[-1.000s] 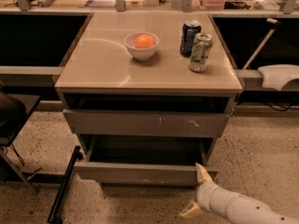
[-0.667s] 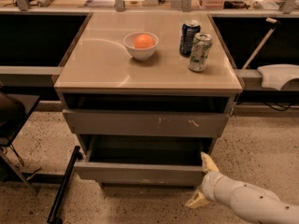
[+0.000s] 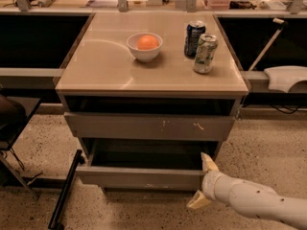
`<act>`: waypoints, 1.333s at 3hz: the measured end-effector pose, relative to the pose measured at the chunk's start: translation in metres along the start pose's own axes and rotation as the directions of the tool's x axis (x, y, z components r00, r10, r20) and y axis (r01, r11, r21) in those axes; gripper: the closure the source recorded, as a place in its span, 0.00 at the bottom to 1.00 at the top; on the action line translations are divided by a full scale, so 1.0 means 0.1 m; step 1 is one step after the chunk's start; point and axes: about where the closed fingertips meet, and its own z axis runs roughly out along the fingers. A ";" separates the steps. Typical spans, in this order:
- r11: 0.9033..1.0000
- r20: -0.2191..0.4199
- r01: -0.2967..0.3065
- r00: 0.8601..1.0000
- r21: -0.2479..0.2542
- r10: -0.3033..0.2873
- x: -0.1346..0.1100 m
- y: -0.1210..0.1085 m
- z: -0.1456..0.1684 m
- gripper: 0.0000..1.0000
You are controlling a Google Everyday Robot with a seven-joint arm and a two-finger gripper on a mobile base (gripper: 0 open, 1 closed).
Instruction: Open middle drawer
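Low at the cabinet's right front corner, my claw sits spread open at the end of the middle drawer.

One finger pokes up past the front's top edge and the other hangs below it, so the jaws straddle the right end; I cannot tell whether either touches. Just left of the claw the drawer stands part-way out, its dark inside showing. I judge it stiff and fairly light, with a smooth front and no handle, so the top lip is the only real hold. A pull from one end may skew it. Just above the claw is the taller scratched drawer. Farther up on the cabinet top stand a bowl with an orange and two cans that a jolt could tip.
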 end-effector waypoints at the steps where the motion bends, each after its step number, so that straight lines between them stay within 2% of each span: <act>1: 0.997 0.003 0.013 1.000 -0.081 -0.013 -0.13 0.05 0.49 0.00; 2: 0.991 0.029 0.056 0.998 -0.120 -0.052 -0.38 0.10 0.73 0.00; 3: 0.991 0.029 0.056 0.998 -0.120 -0.052 -0.38 0.10 0.73 0.00; 4: 0.991 0.020 0.010 1.000 -0.136 -0.007 -0.16 0.19 0.75 0.00</act>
